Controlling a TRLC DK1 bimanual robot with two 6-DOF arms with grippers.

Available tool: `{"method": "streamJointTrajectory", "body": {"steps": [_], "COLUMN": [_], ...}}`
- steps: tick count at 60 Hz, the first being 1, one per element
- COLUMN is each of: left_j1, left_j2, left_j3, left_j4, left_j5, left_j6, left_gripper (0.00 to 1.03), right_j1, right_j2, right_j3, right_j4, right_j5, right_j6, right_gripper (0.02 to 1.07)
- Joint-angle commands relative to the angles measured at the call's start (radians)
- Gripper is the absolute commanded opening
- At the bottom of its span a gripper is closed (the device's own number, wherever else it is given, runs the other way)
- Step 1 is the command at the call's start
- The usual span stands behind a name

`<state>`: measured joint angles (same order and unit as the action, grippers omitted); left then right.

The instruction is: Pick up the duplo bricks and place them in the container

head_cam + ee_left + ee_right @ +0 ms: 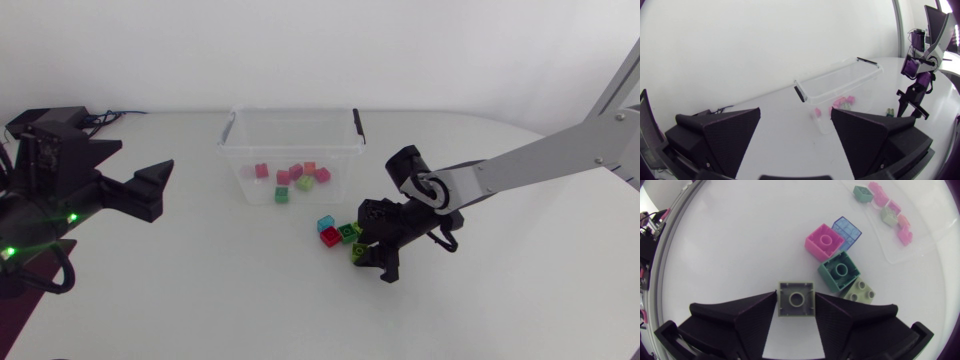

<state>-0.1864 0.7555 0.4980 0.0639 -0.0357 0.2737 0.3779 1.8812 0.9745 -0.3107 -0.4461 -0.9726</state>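
On the white table [200,310], the clear container [290,112] sits toward the far edge with several pastel bricks inside. Left gripper [152,190] hangs well apart from it, fingers spread, nothing between them. Right gripper [373,258] is low on the container's near side and is clearly the nearer arm. Its fingers are clamped on an olive brick [796,301], one on each flat side; the brick is square, so it has no long axis. Just ahead of the fingers lie a green brick [839,271], a red brick [823,241], a blue brick [846,231] and a pale brick [859,291]. The container lies beyond this cluster, off to one side. My judgement: lift clear first, then carry over the wall.
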Motion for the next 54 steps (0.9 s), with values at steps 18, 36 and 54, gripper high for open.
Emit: {"method": "streamJointTrajectory", "body": {"steps": [18, 36, 54], "left_j1": [0.077, 0.150, 0.174], "left_j2": [-0.246, -0.417, -0.458], "left_j3": [-0.187, -0.340, -0.435], "left_j4": [0.054, 0.148, 0.278], "left_j5": [-0.004, -0.004, -0.004], "left_j6": [-0.014, -0.051, -0.060], "left_gripper": [0.99, 0.99, 0.99], "right_j1": [0.003, 0.001, 0.001], "right_j2": [-0.301, -0.499, -0.407], "right_j3": [-0.106, -0.069, 0.168], "right_j4": [-0.139, -0.171, -0.085], "right_j5": [0.032, 0.032, 0.052], "right_j6": [0.011, 0.107, 0.252], "right_gripper": [0.21, 0.21, 0.21]}}
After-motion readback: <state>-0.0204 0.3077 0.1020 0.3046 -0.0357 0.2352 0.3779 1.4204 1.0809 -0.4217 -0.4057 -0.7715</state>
